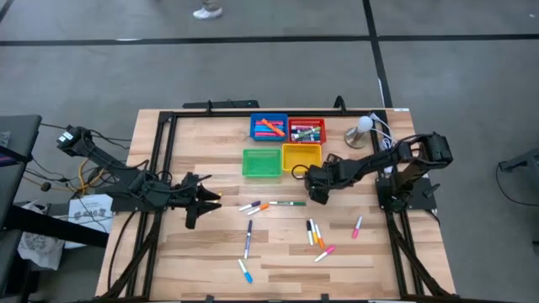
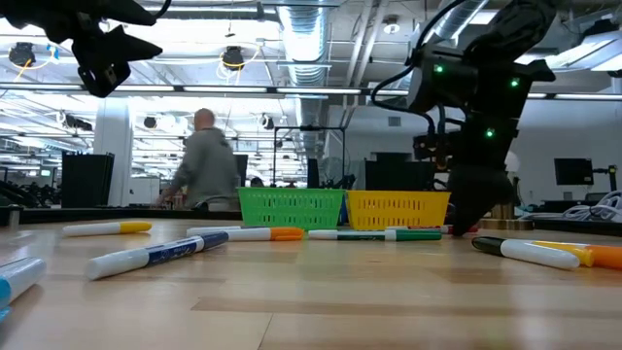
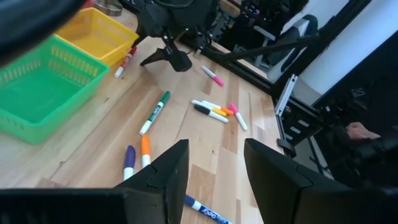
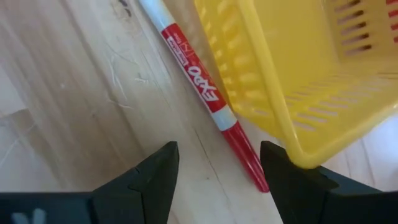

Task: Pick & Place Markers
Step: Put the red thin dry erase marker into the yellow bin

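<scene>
One camera hangs overhead, looking straight down on the whole surface [image 1: 278,252]. Another sits at surface level, facing the room past the yellow tray [image 2: 397,208]. Each wrist camera peers past its own arm's fingers; the right one sits closest, sharing that yellow tray.

Matt light-wood table [image 1: 278,252], glossy plastic yellow tray [image 4: 292,68] w/ slotted walls, smooth red marker [image 4: 208,93].
</scene>
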